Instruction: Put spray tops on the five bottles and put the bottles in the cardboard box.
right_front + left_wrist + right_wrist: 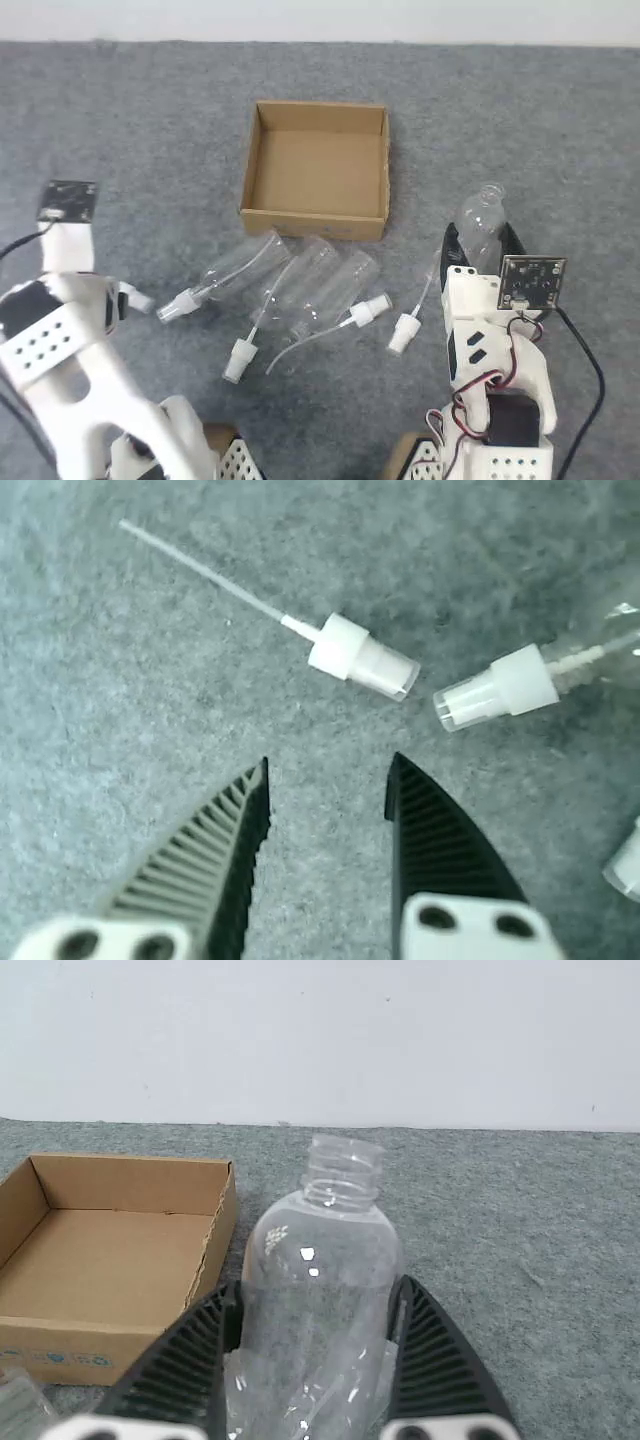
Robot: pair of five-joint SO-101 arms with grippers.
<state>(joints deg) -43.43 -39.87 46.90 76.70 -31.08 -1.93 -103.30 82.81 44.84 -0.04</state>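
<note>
Grey desk (150, 120): cardboard box (312, 222) holds no bottles yet. Right pincer (317, 1298) clamped on uncapped bottle (320, 1250), right of box. Left pincer (328, 770) apart over loose spray top (355, 660), left of box. Capping barely begun.

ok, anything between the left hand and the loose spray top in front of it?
Nothing visible. The open left hand hangs over carpet; the loose spray top lies ahead, only carpet between. A bottle with its top on lies beside it.

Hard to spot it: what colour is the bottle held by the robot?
The bottle is colourless, see-through plastic; the right wrist view shows it best.
</note>
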